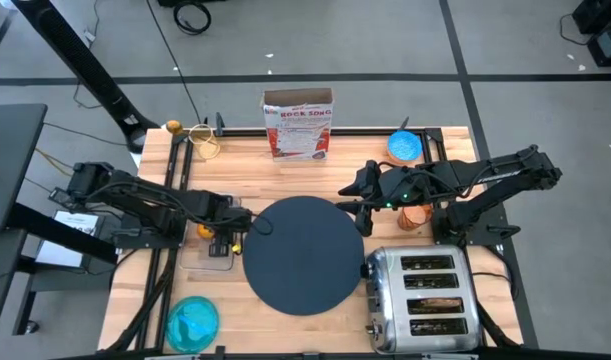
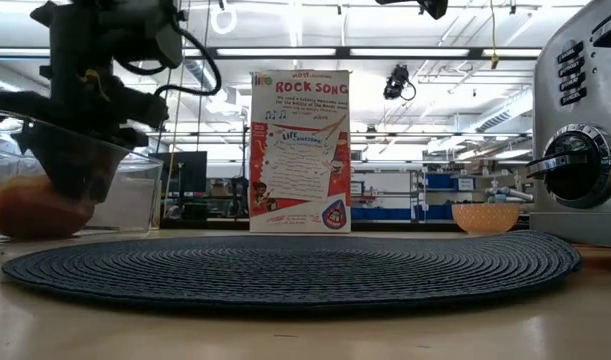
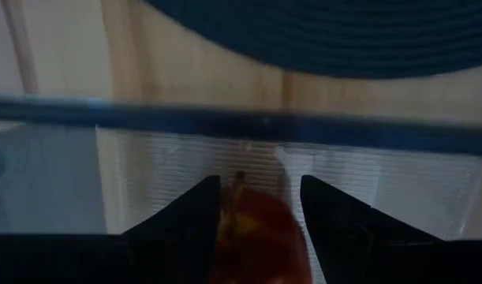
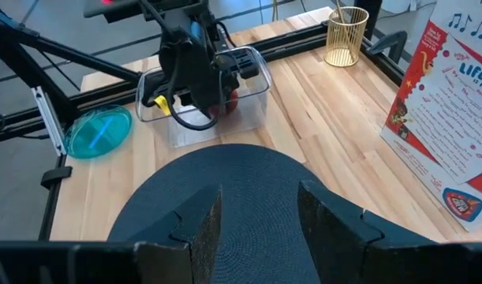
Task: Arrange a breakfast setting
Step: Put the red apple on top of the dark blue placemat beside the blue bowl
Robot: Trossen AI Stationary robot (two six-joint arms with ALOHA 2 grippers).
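Observation:
The dark-grey round mat (image 1: 303,255) lies flat mid-table. My left gripper (image 3: 256,185) reaches down into the clear tray (image 1: 217,252) at the mat's left and is part open around the red-orange apple (image 3: 260,237). My right gripper (image 4: 256,209) is open and empty, hovering over the mat's far right edge (image 1: 357,195). The blue bowl (image 1: 405,147) stands at the far right. The orange cup (image 1: 415,216) stands under my right arm. The teal plate (image 1: 192,322) lies at the near left corner. The toaster slots are empty. I cannot make out the spoon. My left gripper has the apple between its two fingers (image 3: 201,225), one on each side, with the stem (image 3: 239,180) showing between the tips. The fingers come from above, pointing down into the tray. The apple sits low in the tray (image 2: 35,210).
The chrome toaster (image 1: 425,300) stands at the near right, beside the mat. A "Rock Song" box (image 1: 298,125) stands upright at the far edge. A gold wire holder (image 1: 205,145) stands at the far left. Bare wood shows between mat and box.

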